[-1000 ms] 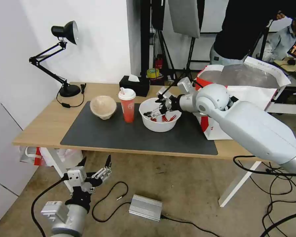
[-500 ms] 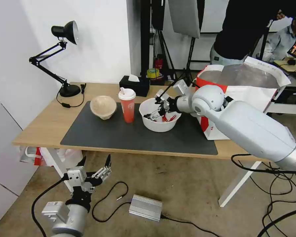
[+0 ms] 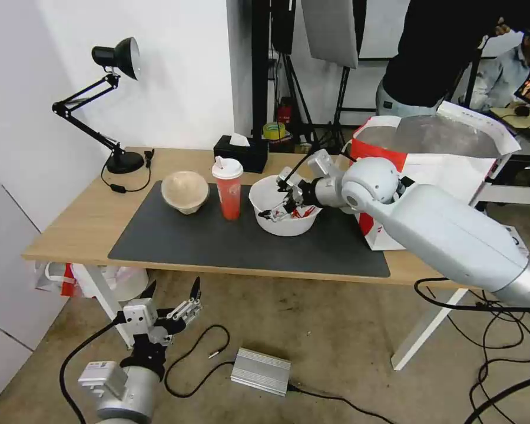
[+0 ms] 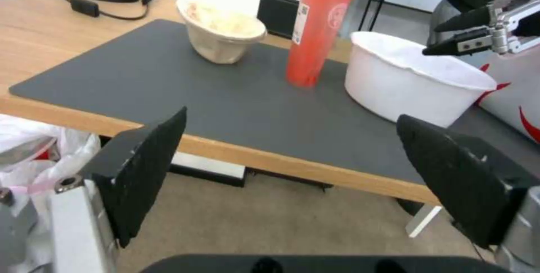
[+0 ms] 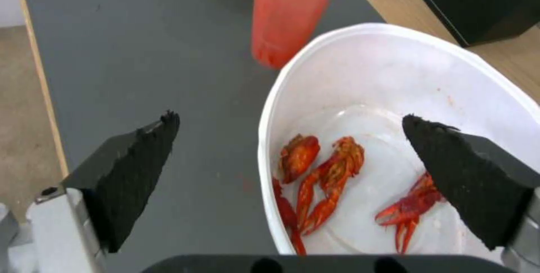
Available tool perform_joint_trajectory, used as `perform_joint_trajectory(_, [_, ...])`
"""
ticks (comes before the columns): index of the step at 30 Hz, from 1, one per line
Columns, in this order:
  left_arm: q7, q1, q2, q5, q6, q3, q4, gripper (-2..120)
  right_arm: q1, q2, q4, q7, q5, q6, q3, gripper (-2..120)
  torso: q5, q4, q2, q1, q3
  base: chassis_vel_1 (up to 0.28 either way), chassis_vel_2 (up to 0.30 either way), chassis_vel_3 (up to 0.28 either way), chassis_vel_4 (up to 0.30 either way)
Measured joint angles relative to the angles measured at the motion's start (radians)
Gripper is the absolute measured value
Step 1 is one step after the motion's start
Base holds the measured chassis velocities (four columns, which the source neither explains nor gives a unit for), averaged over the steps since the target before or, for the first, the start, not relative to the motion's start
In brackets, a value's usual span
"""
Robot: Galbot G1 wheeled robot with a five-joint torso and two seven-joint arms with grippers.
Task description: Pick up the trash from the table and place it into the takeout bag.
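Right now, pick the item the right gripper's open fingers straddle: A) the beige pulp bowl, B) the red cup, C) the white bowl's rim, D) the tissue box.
C: the right gripper is open, one finger inside the white bowl, the other over the mat.

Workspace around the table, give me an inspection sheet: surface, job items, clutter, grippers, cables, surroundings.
Surface: light-wood table with a dark grey mat.
Job's things: on the mat, beige pulp bowl, red cup with white lid, and white bowl holding crayfish scraps; takeout bag stands open at the table's right end.
Clutter: black tissue box, black desk lamp.
Grippers: right gripper open, fingers straddling the white bowl's near rim; left gripper open, low in front of the table.
Cables: lamp cord on the table; black cables and a silver power box on the floor.
Surroundings: plastic bag under the table.
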Motion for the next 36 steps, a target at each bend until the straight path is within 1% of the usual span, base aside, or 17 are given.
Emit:
perform_joint_trajectory(11, [0.000, 0.001, -0.002, 0.003, -0.001, 0.004, 0.002, 100, -0.005, -0.036, 0.009, -0.017, -0.009, 0.000, -0.007, 100, 0.0000, 0.0000, 0.000, 0.000, 0.000, 0.000, 0.000, 0.000, 0.000])
perform_joint_trajectory(36, [0.001, -0.002, -0.008, 0.008, -0.001, 0.016, 0.010, 100, -0.019, -0.058, 0.014, -0.029, -0.027, 0.000, -0.026, 100, 0.0000, 0.0000, 0.000, 0.000, 0.000, 0.000, 0.000, 0.000, 0.000])
